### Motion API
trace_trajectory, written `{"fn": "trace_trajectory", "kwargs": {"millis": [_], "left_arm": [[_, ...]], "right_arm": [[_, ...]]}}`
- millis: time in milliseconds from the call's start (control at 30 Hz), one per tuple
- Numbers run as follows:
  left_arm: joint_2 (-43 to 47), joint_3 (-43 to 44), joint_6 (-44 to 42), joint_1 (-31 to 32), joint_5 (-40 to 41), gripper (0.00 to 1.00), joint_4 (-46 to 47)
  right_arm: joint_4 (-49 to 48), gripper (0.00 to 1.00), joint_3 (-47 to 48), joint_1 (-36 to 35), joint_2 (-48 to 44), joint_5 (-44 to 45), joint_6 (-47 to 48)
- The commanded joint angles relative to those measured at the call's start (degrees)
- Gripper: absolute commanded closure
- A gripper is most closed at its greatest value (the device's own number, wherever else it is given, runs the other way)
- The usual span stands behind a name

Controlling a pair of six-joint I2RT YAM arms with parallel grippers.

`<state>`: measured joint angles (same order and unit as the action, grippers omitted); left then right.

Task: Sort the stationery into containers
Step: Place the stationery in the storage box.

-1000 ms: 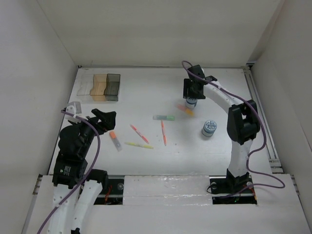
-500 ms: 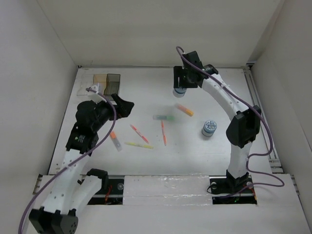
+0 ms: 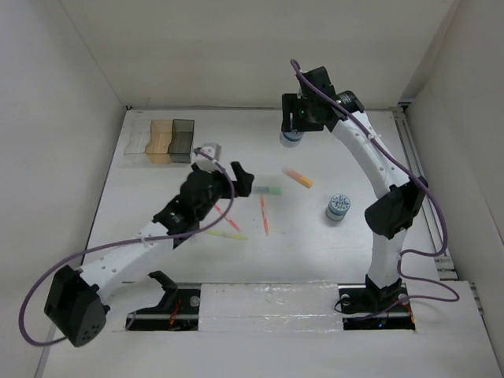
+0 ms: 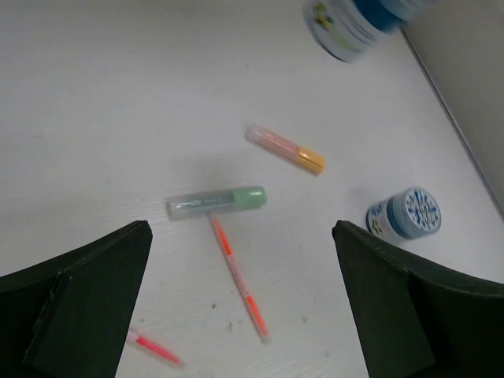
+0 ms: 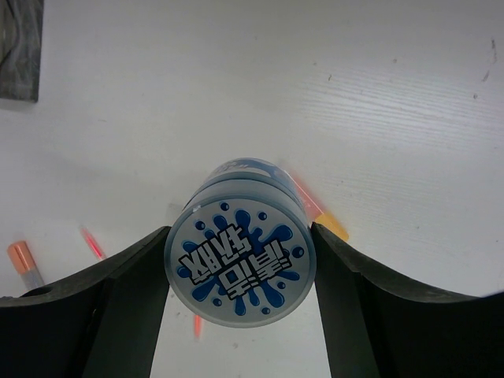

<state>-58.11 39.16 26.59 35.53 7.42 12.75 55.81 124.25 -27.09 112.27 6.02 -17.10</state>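
Left gripper (image 3: 240,179): wide open, holding nothing, near the green highlighter (image 4: 216,202), middle of frame.
Right gripper (image 5: 239,232): squeezing a blue-and-white roll (image 5: 239,268), upper middle.
Bins (image 3: 161,142): upper left, near the table (image 3: 354,252) back edge.
Other roll (image 3: 338,206): right of middle, apart from the orange pen (image 3: 264,215).

My white table (image 3: 331,244), with walls (image 3: 260,47) around it
I see plain walls at 9, 12 and 3 o'clock, and a shiny white strip (image 3: 268,298) at 6 o'clock.

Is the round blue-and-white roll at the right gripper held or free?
Held: right gripper fingers press both sides of the round blue-and-white roll.
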Motion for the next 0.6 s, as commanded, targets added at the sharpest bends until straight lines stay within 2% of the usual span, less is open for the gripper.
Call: {"fn": "trace_trajectory", "kwargs": {"millis": [0, 100, 200, 267, 367, 467, 567], "left_arm": [[-0.9, 1.7, -12.3, 15.2, 23.8, 0.00, 9.7], [-3.0, 0.7, -19.7, 20.4, 26.8, 0.00, 13.0], [-5.1, -1.0, -20.5, 21.0, 25.8, 0.00, 16.0], [-5.1, -2.3, -23.9, 24.4, 26.6, 0.00, 20.7], [-8.1, -3.6, -29.6, 29.3, 31.2, 0.00, 26.5], [-12.3, -2.5, -30.4, 30.5, 32.5, 0.00, 26.5], [-12.8, -3.7, -31.7, 31.6, 33.6, 0.00, 29.2]], "right_arm": [[-0.6, 1.00, 1.0, -0.5, -1.6, -1.4, 0.3], [-0.1, 1.00, -1.5, -1.6, -4.5, -1.5, 0.3], [-0.1, 1.00, -5.0, -3.2, -7.7, -1.5, 0.3], [-1.4, 1.00, -7.2, -5.1, -9.3, -1.5, 0.3], [-2.2, 1.00, -11.4, -6.7, -12.2, -2.1, -0.2], [-3.5, 1.00, -14.2, -8.8, -14.7, -4.6, -0.9], [-5.6, 1.00, -16.1, -10.0, -16.8, -6.9, -1.5]]}}
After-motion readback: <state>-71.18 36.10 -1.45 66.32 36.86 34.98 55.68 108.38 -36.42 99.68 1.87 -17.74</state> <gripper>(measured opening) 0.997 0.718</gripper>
